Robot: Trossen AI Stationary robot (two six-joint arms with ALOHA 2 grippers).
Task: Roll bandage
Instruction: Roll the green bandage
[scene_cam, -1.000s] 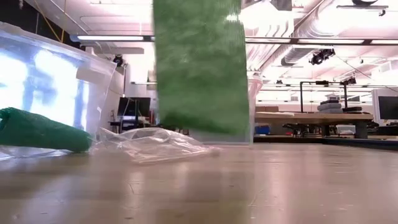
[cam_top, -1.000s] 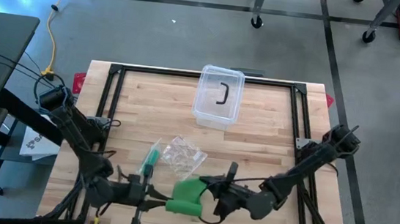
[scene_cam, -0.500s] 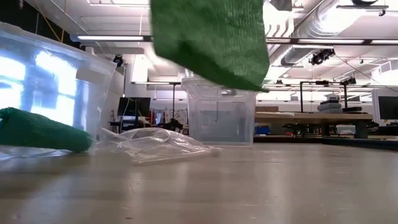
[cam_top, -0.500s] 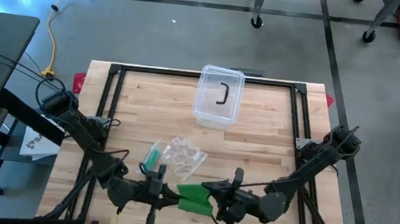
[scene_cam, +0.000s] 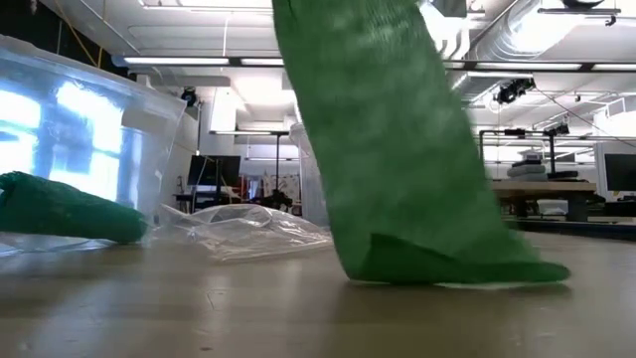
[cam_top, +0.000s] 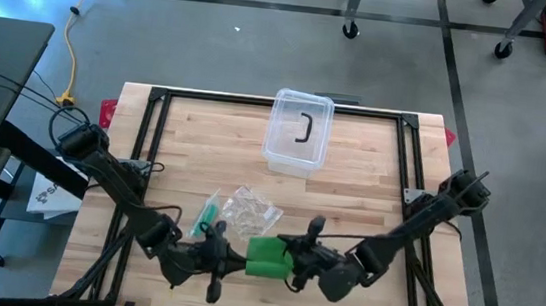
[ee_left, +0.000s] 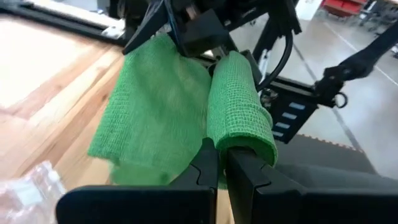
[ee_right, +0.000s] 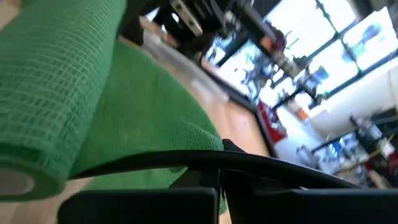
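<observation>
Two grippers, left gripper (cam_top: 225,261) and right gripper (cam_top: 292,257), clamp our soft, limp bandage (cam_top: 268,256) near the table's (cam_top: 371,183) front edge.

Bright green, open-weave mesh is seen on the bandage (cam_top: 268,256). A second green roll (scene_cam: 65,207) is shown in a bluer shade. Pale blond wood planks are displayed by the worktop (cam_top: 349,196), framed in black. A clear box (cam_top: 298,132) is noted, a black piece (cam_top: 304,128) inside.
</observation>
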